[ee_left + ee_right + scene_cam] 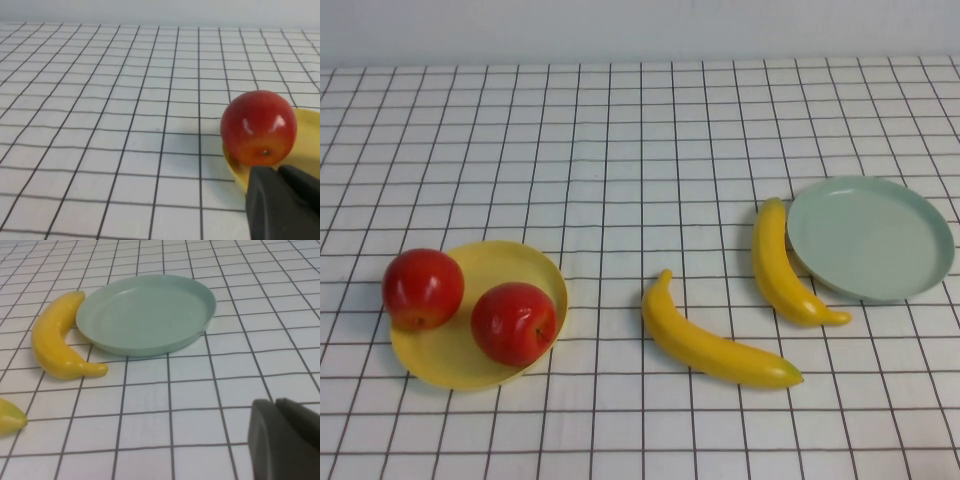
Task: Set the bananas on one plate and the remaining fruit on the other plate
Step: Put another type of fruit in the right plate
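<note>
Two red apples (422, 288) (514, 322) sit on the yellow plate (510, 262) at the near left; the left one rests at the plate's left rim. Two yellow bananas lie on the cloth: one (715, 345) near the middle front, the other (780, 265) against the left edge of the pale green plate (870, 238), which holds nothing. Neither gripper shows in the high view. My left gripper (277, 172) is shut and empty, just short of an apple (257, 125) on the yellow plate (235, 172). My right gripper (275, 405) is shut and empty, well short of the green plate (145, 310) and the banana (52, 345) beside it.
A white cloth with a black grid (620, 150) covers the whole table. The tip of the other banana (10, 417) shows at the edge of the right wrist view. A pale wall runs along the far edge.
</note>
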Robot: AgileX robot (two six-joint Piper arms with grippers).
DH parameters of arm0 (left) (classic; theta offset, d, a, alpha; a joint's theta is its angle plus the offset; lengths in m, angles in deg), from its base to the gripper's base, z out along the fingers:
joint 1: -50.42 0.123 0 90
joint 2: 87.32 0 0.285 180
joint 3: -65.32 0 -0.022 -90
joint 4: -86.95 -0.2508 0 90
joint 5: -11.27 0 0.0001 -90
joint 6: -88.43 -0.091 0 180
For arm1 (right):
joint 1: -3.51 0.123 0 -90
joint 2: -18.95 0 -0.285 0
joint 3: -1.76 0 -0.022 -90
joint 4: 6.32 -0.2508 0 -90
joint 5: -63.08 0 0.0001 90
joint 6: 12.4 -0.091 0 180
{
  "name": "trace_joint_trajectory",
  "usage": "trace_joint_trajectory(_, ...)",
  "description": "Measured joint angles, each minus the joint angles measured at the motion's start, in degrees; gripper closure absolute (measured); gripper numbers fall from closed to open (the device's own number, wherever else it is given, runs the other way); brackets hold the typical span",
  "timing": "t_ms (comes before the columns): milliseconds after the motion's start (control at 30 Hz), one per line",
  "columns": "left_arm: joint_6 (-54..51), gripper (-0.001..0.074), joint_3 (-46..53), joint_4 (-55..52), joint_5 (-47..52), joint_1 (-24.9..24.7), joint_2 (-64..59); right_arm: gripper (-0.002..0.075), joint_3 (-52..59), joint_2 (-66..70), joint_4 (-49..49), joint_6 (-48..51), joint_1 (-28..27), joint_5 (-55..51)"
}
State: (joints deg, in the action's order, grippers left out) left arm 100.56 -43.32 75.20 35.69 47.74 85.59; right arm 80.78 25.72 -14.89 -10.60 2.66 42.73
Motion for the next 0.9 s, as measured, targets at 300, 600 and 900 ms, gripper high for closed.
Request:
trace_joint_trajectory(300,-22.3,0.0737,7.2,16.3,-10.5,5.1,0.0,0.0741,0.0,0.0,-0.1,0.0,0.0,0.0)
trace_joint_trajectory(600,-22.9,0.0737,7.3,14.0,-2.9,5.1,0.0,0.0741,0.0,0.0,-0.1,0.0,0.0,0.0)
trace_joint_trajectory(900,-22.9,0.0737,7.3,13.8,-2.9,5.1,0.0,0.0741,0.0,0.0,-0.1,0.0,0.0,0.0)
